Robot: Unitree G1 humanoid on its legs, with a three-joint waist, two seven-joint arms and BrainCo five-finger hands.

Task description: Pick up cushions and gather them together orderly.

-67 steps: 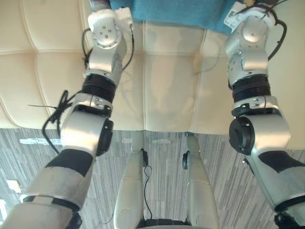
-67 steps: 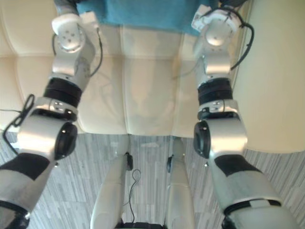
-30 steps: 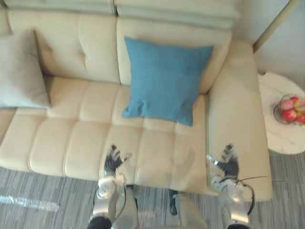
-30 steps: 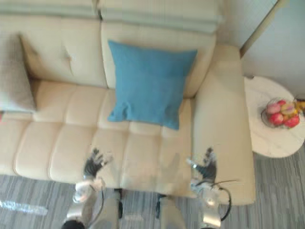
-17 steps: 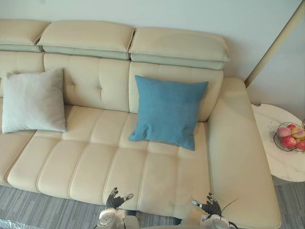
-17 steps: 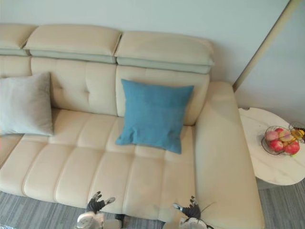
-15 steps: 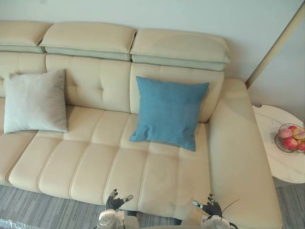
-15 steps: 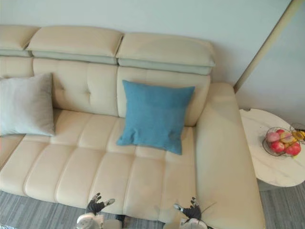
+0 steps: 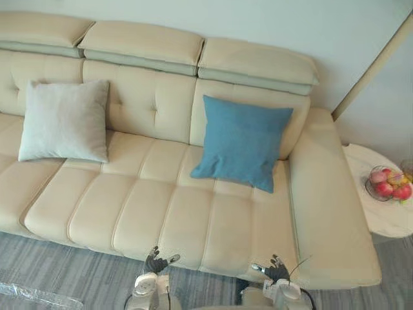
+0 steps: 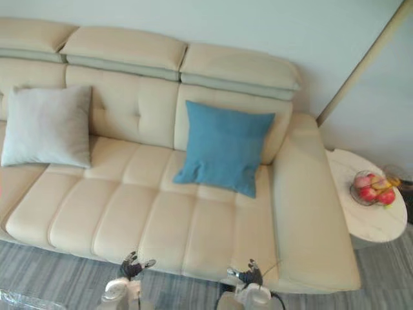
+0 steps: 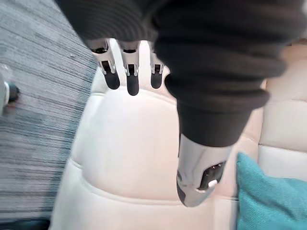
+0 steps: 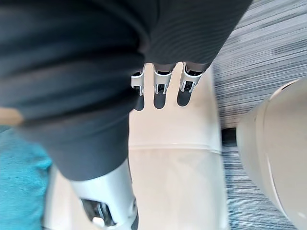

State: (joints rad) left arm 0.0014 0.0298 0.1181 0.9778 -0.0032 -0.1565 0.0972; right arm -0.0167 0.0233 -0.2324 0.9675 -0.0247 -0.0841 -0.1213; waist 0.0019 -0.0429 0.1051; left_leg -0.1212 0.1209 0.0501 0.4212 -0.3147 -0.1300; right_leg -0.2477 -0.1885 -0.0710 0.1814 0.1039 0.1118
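Note:
A blue cushion (image 9: 243,143) leans upright against the backrest of the cream sofa (image 9: 161,213), towards its right end. A pale grey cushion (image 9: 65,121) leans against the backrest at the left. My left hand (image 9: 156,262) and my right hand (image 9: 275,269) hover open at the sofa's front edge, well short of both cushions, holding nothing. In the left wrist view the fingers (image 11: 127,72) are straight over the seat, with a corner of the blue cushion (image 11: 268,199) beyond. The right wrist view shows straight fingers (image 12: 160,81) too.
A round white side table (image 9: 387,206) stands right of the sofa's armrest (image 9: 332,206), bearing a wire bowl of fruit (image 9: 389,186). Grey striped carpet (image 9: 58,271) lies in front of the sofa. A pale wall (image 9: 258,26) rises behind the headrests.
The camera has tilted up from the arms to the whole sofa and shifted a little. Both hands have drawn back, open, to the sofa's front edge; the cushions have not moved.

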